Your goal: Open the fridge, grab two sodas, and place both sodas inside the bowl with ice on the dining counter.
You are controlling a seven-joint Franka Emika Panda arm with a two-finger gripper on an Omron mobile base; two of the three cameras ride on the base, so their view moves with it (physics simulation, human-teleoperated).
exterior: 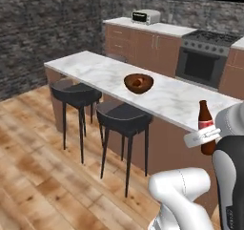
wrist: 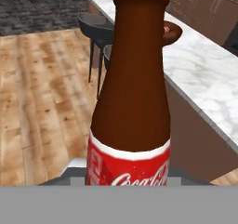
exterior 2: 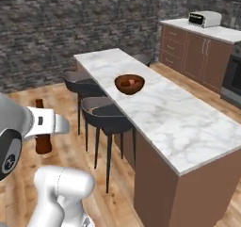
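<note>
Right up against the lens we've got 1 soda (wrist: 130, 93), a dark brown bottle with a red label, standing upright and taking up most of the hand view. Our hand (exterior: 206, 136) is clenched on it around the label; in the left base view the neck sticks up above the grip and the brown base hangs below it. In the right base view the same bottle (exterior 2: 42, 143) peeks out behind the white wrist, out over the wooden floor (exterior 2: 56, 103).

Going left to right in the left base view: 2 dark round stools (exterior: 76, 94) sit tucked along the near edge of the desk (exterior: 105, 69), which is the long white marble slab on a brown base. On top of it, about mid-length, sits the bowl (exterior: 138, 83), dark brown outside and reddish inside, with something small and pale in it that we can't make out. The soda is well apart from the bowl, off the near end of the desk. Further back on the right there's a wall counter with a toaster oven (exterior: 146, 16) and then a stove (exterior: 204, 57).
</note>
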